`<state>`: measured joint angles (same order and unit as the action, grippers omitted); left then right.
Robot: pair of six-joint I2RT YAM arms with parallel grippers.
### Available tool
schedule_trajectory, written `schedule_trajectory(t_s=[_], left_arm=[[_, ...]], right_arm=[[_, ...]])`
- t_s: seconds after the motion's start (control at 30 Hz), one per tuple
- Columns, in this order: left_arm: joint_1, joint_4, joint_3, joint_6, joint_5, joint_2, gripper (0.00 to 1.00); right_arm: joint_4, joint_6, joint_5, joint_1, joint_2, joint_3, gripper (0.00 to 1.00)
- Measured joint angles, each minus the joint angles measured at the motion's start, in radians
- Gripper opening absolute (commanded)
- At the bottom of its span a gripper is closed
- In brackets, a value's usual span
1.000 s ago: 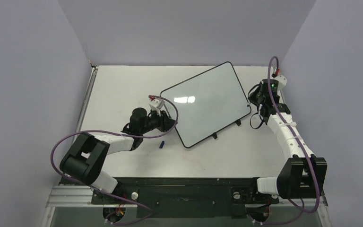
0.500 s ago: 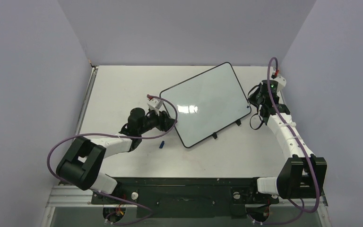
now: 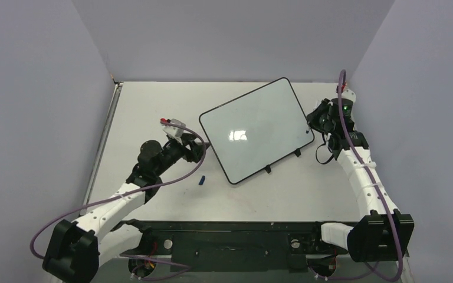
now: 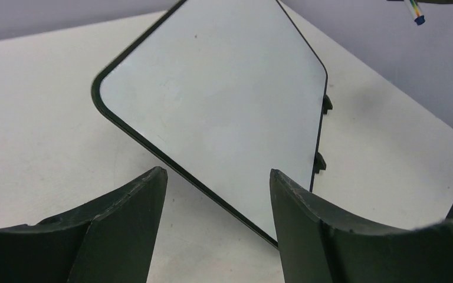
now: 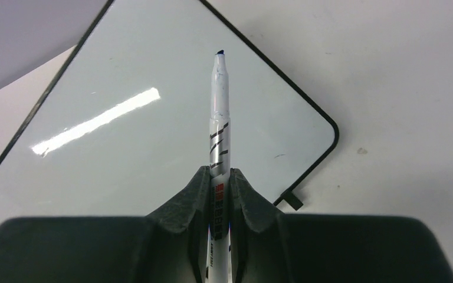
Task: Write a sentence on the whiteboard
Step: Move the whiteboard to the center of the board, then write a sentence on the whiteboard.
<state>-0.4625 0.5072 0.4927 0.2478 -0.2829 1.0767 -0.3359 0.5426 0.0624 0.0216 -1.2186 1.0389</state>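
The whiteboard (image 3: 256,130) lies flat and tilted on the table, black-framed, with its small feet on the near-right edge; it also shows in the left wrist view (image 4: 212,100) and in the right wrist view (image 5: 153,118). Its surface is blank: no sentence shows on it. My right gripper (image 3: 323,122) is at the board's right corner, shut on a white marker (image 5: 219,118) whose uncapped dark tip points over the board. My left gripper (image 3: 199,150) is open and empty, just left of the board's near-left edge, fingers (image 4: 124,218) apart.
A small blue marker cap (image 3: 201,180) lies on the table near the board's near corner. Grey walls close in the table on the left, back and right. A black rail runs along the near edge with both arm bases.
My left arm has raised its gripper and moved it only slightly to the left, still beside the board's edge. My right gripper has shifted slightly. The board has not moved.
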Motion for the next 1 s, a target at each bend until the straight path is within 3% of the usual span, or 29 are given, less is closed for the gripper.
schedule_trajectory(t_s=[0.2, 0.33, 0.5, 0.6, 1.0], left_arm=[[0.013, -0.109, 0.023, 0.004, 0.038, -0.143, 0.62], [0.013, -0.257, 0.168, 0.036, 0.027, -0.131, 0.58], [0.014, -0.379, 0.417, 0.094, -0.100, -0.064, 0.56], [0.014, -0.417, 0.492, 0.136, -0.196, -0.038, 0.56], [0.011, -0.392, 0.537, 0.328, -0.547, 0.099, 0.57]], right_arm=[[-0.026, -0.063, 0.112, 0.076, 0.039, 0.073, 0.00], [-0.026, -0.126, 0.270, 0.153, 0.046, 0.106, 0.00], [-0.039, -0.219, 0.469, 0.264, 0.047, 0.125, 0.00], [-0.082, -0.290, 0.557, 0.336, 0.050, 0.146, 0.00], [-0.282, -0.516, 0.703, 0.539, 0.051, 0.277, 0.00]])
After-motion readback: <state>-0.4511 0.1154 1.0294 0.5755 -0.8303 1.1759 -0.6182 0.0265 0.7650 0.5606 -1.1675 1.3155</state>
